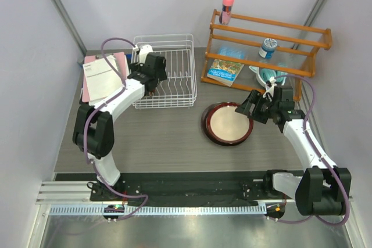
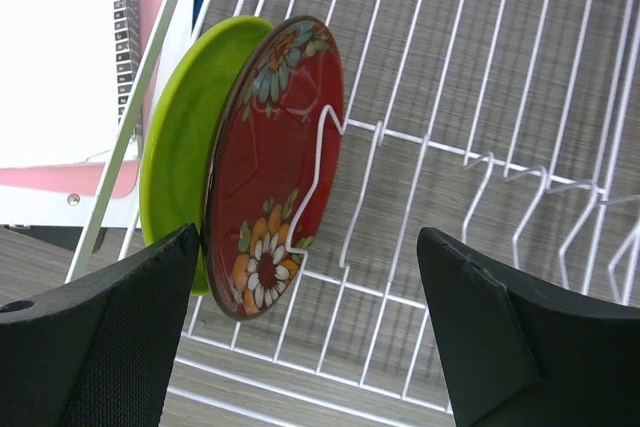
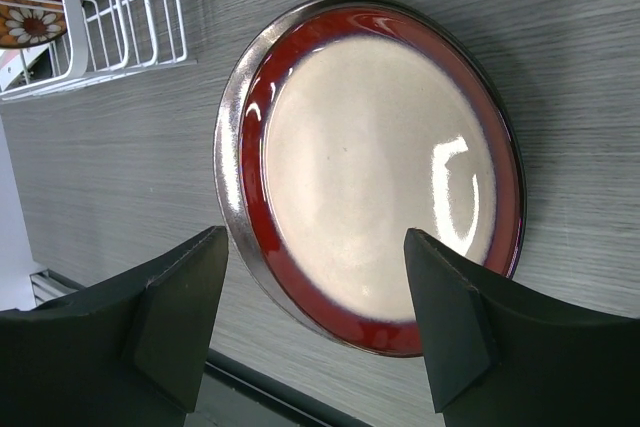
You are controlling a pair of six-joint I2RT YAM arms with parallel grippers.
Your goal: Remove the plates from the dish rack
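The white wire dish rack point(image 1: 174, 100) stands at the back left. Two plates stand upright on edge in its dividers point(image 2: 480, 162): a lime green one point(image 2: 180, 147) and, against it, a red floral one point(image 2: 275, 167). My left gripper point(image 2: 310, 332) is open over the rack, with the floral plate's lower edge just inside its left finger point(image 2: 110, 337); nothing is gripped. A large cream plate with a dark-red rim point(image 1: 228, 123) lies flat on the table, a grey rim point(image 3: 235, 147) showing along its left side. My right gripper point(image 3: 315, 317) hangs open over that plate's back right edge.
An orange-brown wooden shelf rack point(image 1: 290, 27) stands at the back right with a pink bottle point(image 1: 227, 4), a blue-lidded jar point(image 1: 268, 47), a book point(image 1: 225, 69) and teal ware point(image 1: 270, 75). A white booklet on a pink folder point(image 1: 102, 76) lies left of the dish rack.
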